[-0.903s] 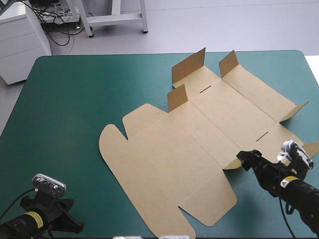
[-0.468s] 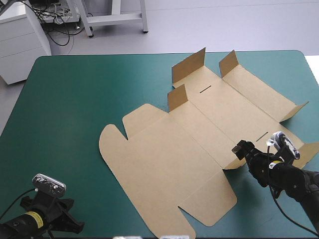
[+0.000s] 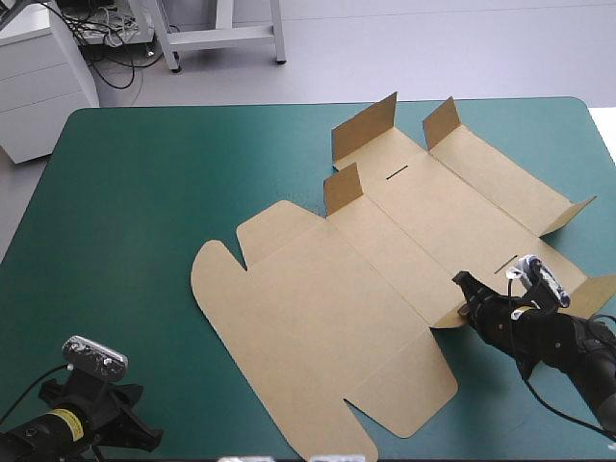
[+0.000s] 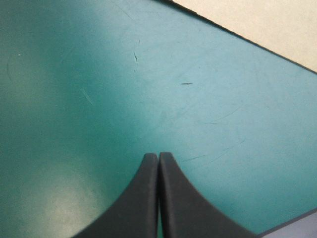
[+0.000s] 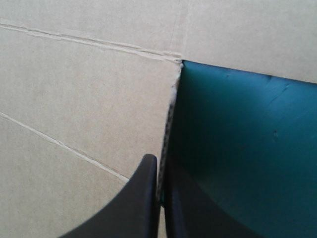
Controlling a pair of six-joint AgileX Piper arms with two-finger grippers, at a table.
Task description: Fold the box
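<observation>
Left tool [image 4: 158, 156] sits low at the near-left corner of the surface [image 3: 144, 212]. Its two black fingers [image 4: 143, 198] are pressed together into one pointed arch, with only bare teal-green cover ahead of them. It is well apart from the box.

One box [image 3: 385, 279] lies across the middle and right of the surface as a single cut sheet of brown board. Its broad panels rest flat on the cover, and the rounded lid end points toward the near-left. Three small flaps [image 3: 364, 128] stand clearly raised on the far-left side of the sheet, two at the far end and one just nearer. A fourth flap tilts up at the right edge. Two short slots [image 3: 396, 174] are cut in the central panel, one toward the far side and one toward the near-right.

Right tool [image 5: 161, 161] comes in from the near-right corner and meets the sheet at a notch in its near-right edge. In the right wrist view its black fingers are all but closed, pinching the cut edge of the board between them. Brown board lies to one side of that edge and teal-green cover to the other. In the high view the tip of the tool touches the sheet at that notch, well apart from the nearer slot.
</observation>
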